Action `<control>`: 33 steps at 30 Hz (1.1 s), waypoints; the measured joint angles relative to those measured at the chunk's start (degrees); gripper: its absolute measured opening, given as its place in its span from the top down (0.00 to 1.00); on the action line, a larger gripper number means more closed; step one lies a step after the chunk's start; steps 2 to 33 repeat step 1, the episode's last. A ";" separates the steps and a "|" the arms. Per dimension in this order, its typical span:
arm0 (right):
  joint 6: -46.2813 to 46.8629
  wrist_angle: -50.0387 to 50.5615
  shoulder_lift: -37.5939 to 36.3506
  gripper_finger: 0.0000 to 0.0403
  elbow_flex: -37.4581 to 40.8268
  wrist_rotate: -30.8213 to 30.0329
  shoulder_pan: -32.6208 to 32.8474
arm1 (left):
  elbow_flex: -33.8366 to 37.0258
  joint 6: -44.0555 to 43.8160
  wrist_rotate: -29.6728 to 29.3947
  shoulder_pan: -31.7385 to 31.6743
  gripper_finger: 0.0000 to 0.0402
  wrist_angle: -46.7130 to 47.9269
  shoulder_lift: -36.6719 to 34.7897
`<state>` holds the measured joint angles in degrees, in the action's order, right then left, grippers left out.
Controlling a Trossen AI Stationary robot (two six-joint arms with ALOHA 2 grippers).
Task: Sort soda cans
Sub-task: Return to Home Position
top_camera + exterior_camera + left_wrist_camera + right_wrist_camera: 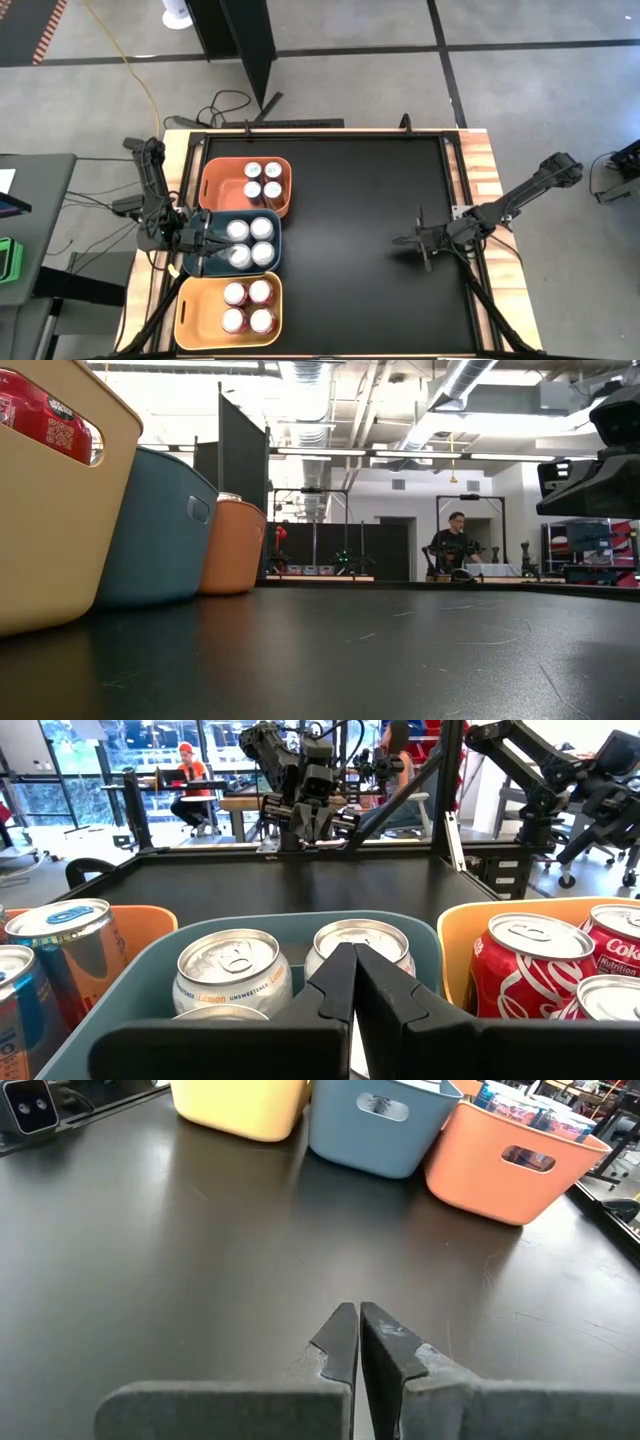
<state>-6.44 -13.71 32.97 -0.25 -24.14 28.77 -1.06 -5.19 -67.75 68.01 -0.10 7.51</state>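
Twelve soda cans (pixel 262 229) from above, low view mostly table top and room, left gripper (pixel 353 952) closed over blue bin (pixel 130 985), right gripper (pixel 358 1312) closed at three o'clock.

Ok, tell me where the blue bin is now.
In the high view the blue bin sits on the left side of the table, between the orange bin and the yellow bin.
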 joint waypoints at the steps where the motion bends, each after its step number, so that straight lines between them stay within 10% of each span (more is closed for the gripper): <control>1: 0.00 0.01 0.00 0.92 0.00 0.00 0.00 | 0.00 0.00 0.00 0.00 0.99 -0.01 -0.01; 33: 0.00 0.01 0.00 0.92 0.00 0.00 0.00 | 0.00 0.00 0.00 0.00 0.99 -0.01 -0.01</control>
